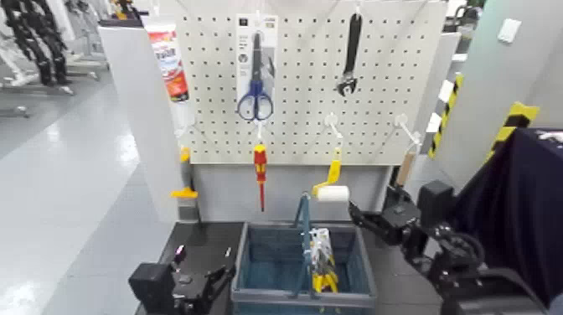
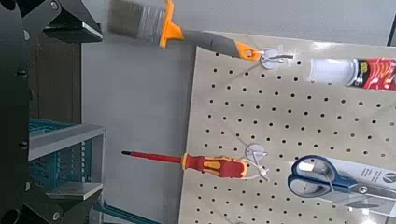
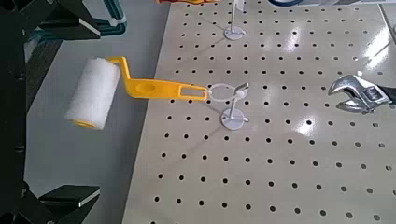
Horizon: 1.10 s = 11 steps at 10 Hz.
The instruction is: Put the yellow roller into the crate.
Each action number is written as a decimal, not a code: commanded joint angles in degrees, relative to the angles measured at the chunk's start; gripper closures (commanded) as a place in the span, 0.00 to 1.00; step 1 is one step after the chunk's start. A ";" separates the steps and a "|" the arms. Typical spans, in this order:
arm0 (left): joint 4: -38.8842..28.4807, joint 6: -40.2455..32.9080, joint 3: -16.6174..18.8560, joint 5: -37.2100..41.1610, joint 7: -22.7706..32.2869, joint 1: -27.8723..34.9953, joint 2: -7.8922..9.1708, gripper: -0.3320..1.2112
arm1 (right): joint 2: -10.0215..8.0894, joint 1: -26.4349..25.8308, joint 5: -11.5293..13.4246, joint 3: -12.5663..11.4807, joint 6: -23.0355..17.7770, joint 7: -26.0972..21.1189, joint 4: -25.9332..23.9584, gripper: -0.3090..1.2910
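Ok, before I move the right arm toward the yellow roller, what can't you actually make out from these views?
- Right gripper: in the head view too small to read its jaws; the right wrist view shows only dark edges.
- Yellow roller: whether its hook fully seats its loop.
- Crate: its contents are a yellow blur.
- Left gripper: dark, opening unreadable.

No lettering can be read anywhere: the red-and-white printed tube (image 1: 170,67) hanging on the white perforated pegboard (image 1: 377,75) carries print (large white characters on red), too blurred to make out.
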 commanded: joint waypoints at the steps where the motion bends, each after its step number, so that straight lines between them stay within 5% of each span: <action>1: 0.02 -0.02 -0.02 0.00 -0.02 -0.10 0.00 0.33 | -0.74 -5.81 -0.80 2.45 -2.67 1.13 7.52 0.27; 5: 0.54 -0.37 -0.37 0.00 -0.02 -0.54 0.00 0.33 | -0.83 -13.99 -2.12 5.96 -6.10 3.77 17.46 0.27; 11: 1.51 -1.16 -1.16 0.35 -0.02 -1.59 0.26 0.33 | 0.93 -23.13 -3.97 7.81 -9.44 13.79 31.43 0.28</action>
